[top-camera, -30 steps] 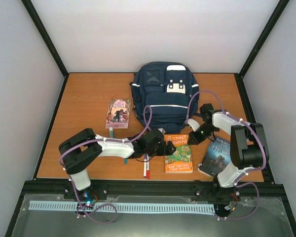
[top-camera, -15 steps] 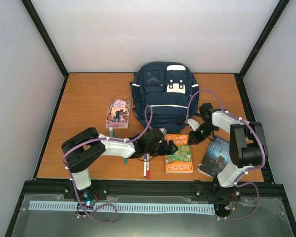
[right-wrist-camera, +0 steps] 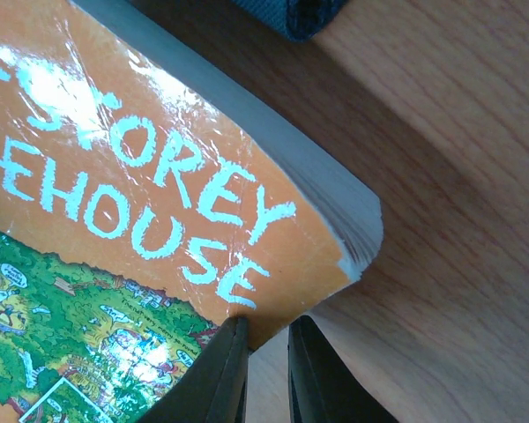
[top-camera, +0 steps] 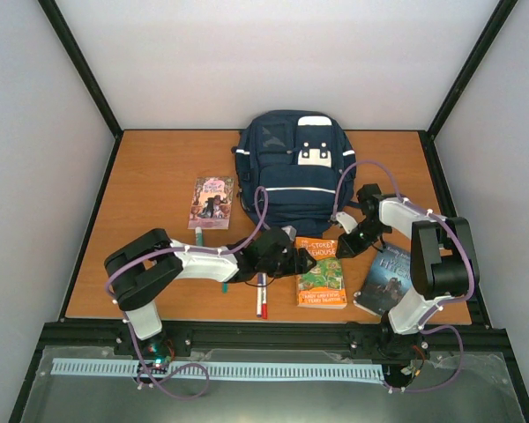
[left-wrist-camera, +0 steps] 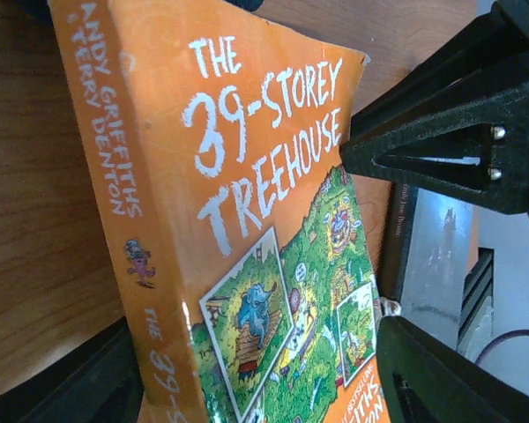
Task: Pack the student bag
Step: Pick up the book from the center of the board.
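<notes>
The student bag lies flat on the wooden tabletop, in the upper middle of the overhead view, with its white-grey patches facing up. Just below the bag lies an orange book, and both arms reach to its upper end. The left end effector is at the upper left corner of this book. It is released: in its own camera the black fingers stand wide apart, with the book between them. The right end effector is at the upper right corner and is clenched on the orange book, its two fingers pinching the corner of the cover, which is a little raised from the wood. A pink book lies to the left of the bag. A dark book lies at the lower right. Two markers lie under the left arm.
</notes>
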Tool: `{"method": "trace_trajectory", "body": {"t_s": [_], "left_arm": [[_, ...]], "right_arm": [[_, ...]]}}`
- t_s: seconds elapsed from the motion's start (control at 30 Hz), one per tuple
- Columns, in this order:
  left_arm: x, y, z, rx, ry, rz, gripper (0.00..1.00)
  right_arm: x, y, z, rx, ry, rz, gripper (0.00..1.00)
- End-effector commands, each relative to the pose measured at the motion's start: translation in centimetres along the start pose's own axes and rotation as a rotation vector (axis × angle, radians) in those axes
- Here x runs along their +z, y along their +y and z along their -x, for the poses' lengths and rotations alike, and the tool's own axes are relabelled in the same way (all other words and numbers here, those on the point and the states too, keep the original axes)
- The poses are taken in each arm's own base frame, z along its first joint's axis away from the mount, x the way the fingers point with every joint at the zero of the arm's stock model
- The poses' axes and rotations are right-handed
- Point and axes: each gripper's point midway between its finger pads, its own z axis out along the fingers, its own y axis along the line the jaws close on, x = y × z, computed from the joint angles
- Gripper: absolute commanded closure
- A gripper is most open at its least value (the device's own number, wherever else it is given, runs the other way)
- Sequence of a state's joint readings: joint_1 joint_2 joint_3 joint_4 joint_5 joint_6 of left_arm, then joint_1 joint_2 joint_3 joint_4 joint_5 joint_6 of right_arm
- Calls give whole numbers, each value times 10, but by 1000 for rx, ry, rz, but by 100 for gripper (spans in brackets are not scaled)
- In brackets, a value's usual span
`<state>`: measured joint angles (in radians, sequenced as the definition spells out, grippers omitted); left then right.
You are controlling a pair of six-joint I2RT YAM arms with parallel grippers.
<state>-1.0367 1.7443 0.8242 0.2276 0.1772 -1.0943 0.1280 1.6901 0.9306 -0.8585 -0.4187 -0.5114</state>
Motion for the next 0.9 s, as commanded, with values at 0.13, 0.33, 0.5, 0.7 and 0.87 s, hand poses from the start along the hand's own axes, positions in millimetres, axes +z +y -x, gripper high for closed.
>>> {"method": "trace_trajectory", "body": {"t_s": [0.13, 0.33, 0.5, 0.7, 0.87], "left_arm": [[-12, -71, 20, -5, -30, -231, 34], [-1, -68, 13, -43, 13, -234, 42], [5, -61, 11, -66, 21, -217, 46], [11, -59, 9, -88, 34, -214, 54], [9, -51, 9, -100, 26, -185, 66]], "right_arm": [[29, -50, -40, 10, 174, -210, 85], [29, -49, -39, 8, 171, -204, 85], [27, -49, -38, 8, 164, -210, 85], [26, -47, -37, 7, 157, -205, 85], [24, -46, -35, 5, 143, -201, 84]]}}
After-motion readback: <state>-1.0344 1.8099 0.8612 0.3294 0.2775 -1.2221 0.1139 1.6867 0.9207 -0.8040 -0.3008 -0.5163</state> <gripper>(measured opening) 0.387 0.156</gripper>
